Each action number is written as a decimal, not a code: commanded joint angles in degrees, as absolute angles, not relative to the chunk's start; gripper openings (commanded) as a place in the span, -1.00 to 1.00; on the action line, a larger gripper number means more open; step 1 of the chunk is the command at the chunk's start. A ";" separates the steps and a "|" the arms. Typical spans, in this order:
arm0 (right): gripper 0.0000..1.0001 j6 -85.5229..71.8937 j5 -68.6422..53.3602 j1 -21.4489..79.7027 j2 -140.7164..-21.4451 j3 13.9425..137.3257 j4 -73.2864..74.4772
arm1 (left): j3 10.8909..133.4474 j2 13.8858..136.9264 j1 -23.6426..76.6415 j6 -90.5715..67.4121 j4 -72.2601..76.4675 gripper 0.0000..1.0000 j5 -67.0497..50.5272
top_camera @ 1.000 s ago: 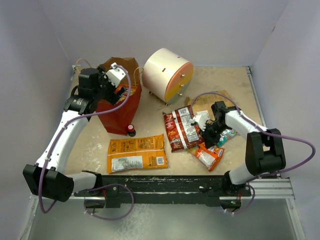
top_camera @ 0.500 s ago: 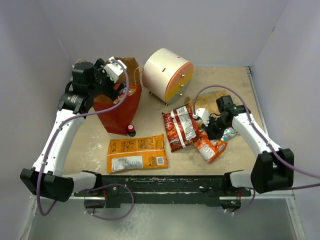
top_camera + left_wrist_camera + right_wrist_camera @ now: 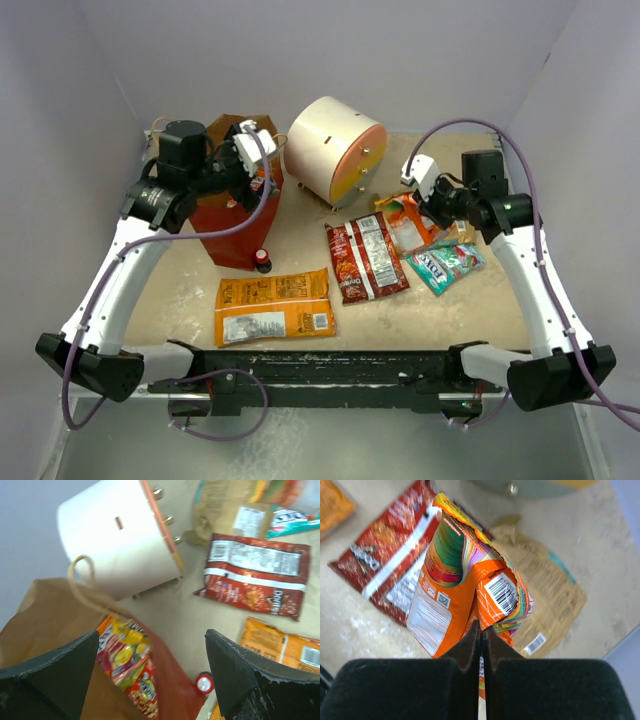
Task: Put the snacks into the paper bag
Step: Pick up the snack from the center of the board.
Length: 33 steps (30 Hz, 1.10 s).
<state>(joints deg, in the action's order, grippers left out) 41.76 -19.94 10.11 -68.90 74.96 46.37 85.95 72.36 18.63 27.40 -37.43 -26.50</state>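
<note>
Action on the right: the right hand (image 3: pixel 481 625) is clamped tight on the small orange packet (image 3: pixel 465 580), which dangles above the tan-brown packet (image 3: pixel 545 595). The left hand (image 3: pixel 151 640) hovers over the paper bag (image 3: pixel 235 230), jaws spread wide, gripping nothing, and one colourful packet (image 3: pixel 127 660) sits inside. On the surface (image 3: pixel 480 310) lie the dark red packet (image 3: pixel 365 260), the teal packet (image 3: pixel 445 263) beside it, and the large orange packet (image 3: pixel 275 307) near the bag.

You saw the paper bag (image 3: pixel 238 235) red outside, brown inside; one snack packet (image 3: pixel 465 587) orange with rainbow swirls; a dark red packet (image 3: pixel 365 258), white-labelled; a teal packet (image 3: pixel 445 265); an orange packet (image 3: pixel 273 307).
</note>
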 commanded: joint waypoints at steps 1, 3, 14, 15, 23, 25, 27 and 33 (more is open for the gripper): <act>-1.00 35.10 -28.87 11.60 -68.38 79.50 36.70 | 88.21 73.52 22.47 24.20 -36.47 0.78 -33.53; -1.00 33.52 -32.21 11.86 -68.26 79.04 33.01 | 87.68 74.28 23.29 20.66 -33.86 0.77 -37.15; -1.00 28.76 -43.47 14.04 -68.57 75.14 19.93 | 89.38 83.87 26.33 -1.76 -15.78 0.69 -48.52; -1.00 28.54 -44.14 14.25 -68.48 74.74 19.22 | 89.79 84.78 26.63 -3.00 -15.22 0.69 -48.55; -1.00 26.16 -47.26 15.01 -67.04 72.53 15.57 | 91.27 89.93 30.01 -7.56 -12.39 0.55 -50.49; -1.00 26.07 -47.79 15.16 -66.59 71.91 15.16 | 91.42 90.74 31.18 -7.61 -12.60 0.41 -50.36; -1.00 26.30 -47.71 15.27 -66.06 71.29 14.81 | 91.66 91.41 32.06 -8.08 -12.78 0.20 -50.23; -1.00 29.13 -47.29 15.29 -64.44 67.62 14.38 | 91.28 92.00 32.87 -9.66 -11.79 -0.35 -51.12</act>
